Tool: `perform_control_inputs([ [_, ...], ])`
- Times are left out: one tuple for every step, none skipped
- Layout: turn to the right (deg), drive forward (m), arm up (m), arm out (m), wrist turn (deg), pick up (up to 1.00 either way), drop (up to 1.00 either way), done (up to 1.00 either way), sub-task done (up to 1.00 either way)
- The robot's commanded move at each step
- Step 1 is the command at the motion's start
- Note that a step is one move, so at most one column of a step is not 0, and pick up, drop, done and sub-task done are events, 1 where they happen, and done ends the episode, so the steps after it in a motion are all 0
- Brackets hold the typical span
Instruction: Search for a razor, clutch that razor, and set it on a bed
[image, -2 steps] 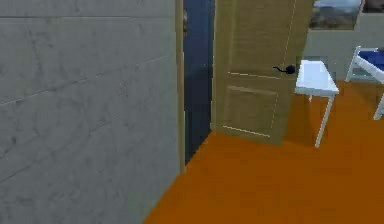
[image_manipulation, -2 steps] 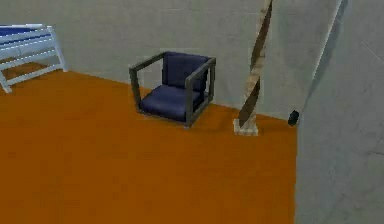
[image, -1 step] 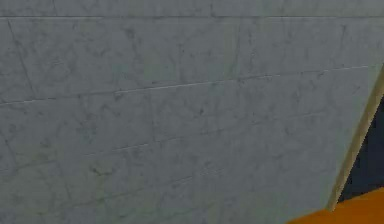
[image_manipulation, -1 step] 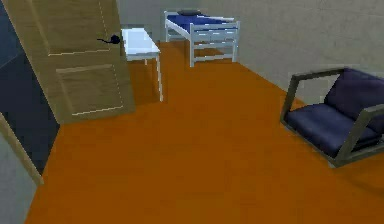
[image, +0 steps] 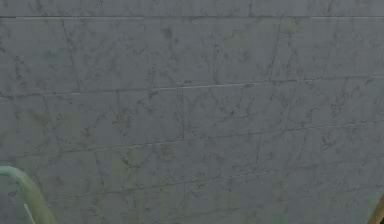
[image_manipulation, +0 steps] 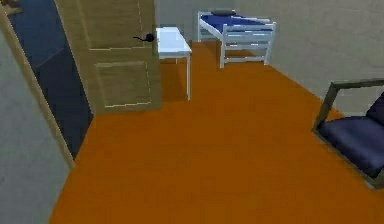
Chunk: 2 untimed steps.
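Grey tiled wall (image: 190, 100) right ahead; white-framed bed with blue mattress (image_manipulation: 235, 22) lies far off to the side, beyond the small white table (image_manipulation: 172, 42); razor not yet found, I think; I cannot tell the hand's state.

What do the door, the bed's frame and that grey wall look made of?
Door: likely wood, tan with raised panels, matte. Bed frame: white bars, perhaps painted metal or wood. Wall: grey mottled stone or ceramic tile, judging by its grid of joints.

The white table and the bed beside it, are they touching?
Apart. In the arm side view, a strip of orange floor shows plainly between the white table and the bed.
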Motion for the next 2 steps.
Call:
perform_control_inputs([
  [0.0,0.1,0.0,0.0,0.0,0.0,0.0,0.0,0.0],
  [45.0,0.0,0.0,0.0,0.0,0.0,0.0,0.0,0.0],
])
